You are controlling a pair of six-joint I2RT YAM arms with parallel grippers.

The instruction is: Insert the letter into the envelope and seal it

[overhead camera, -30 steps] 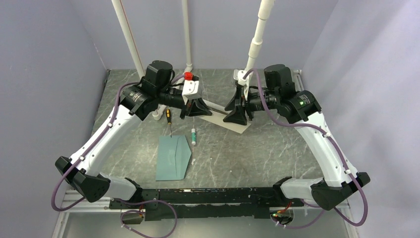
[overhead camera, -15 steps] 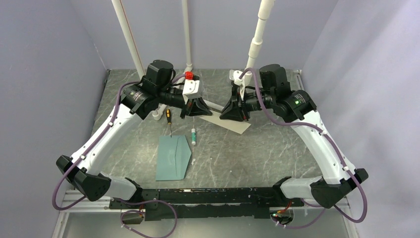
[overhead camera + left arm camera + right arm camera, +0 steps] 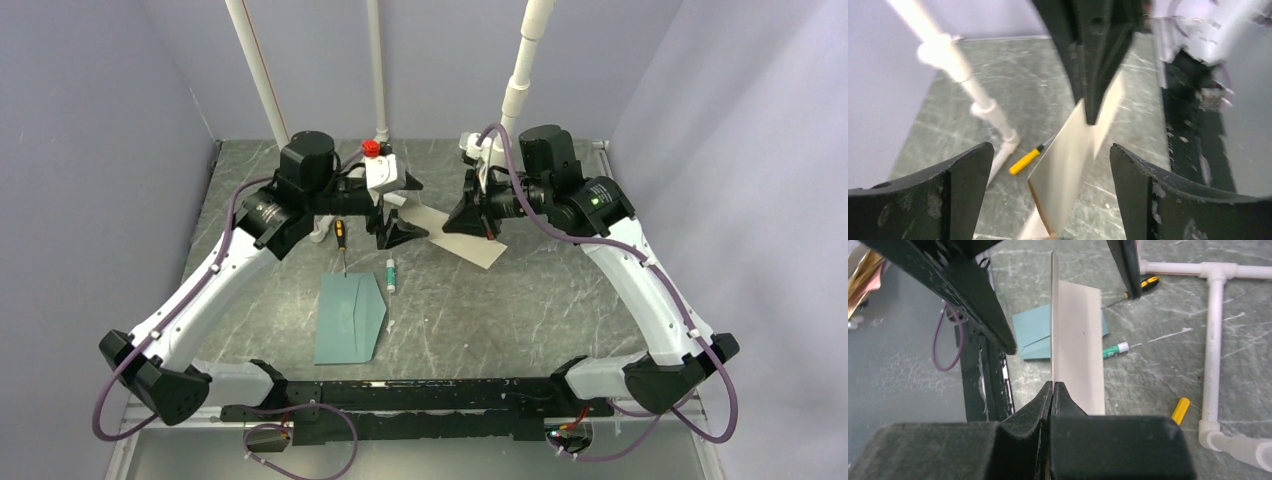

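The letter (image 3: 478, 250) is a tan sheet held off the table at the back, between the two arms. My right gripper (image 3: 452, 218) is shut on its edge; in the right wrist view the jaws (image 3: 1053, 386) pinch the sheet (image 3: 1078, 350), which stands out edge-on. My left gripper (image 3: 408, 208) is open, its fingers (image 3: 943, 195) spread to either side of the letter's (image 3: 1073, 150) free corner without touching it. The pale teal envelope (image 3: 350, 318) lies flat near the front left, also seen as the envelope (image 3: 1033, 335) beyond the sheet.
A white-capped green glue stick (image 3: 390, 273) lies just behind the envelope. A yellow-handled screwdriver (image 3: 341, 240) lies under the left arm. White pipe framing (image 3: 1213, 330) rests on the table at the back, with a small yellow piece (image 3: 1180, 410) beside it.
The right gripper closed onto the letter's edge. The left gripper opened, let go of the letter and moved a little toward the back.
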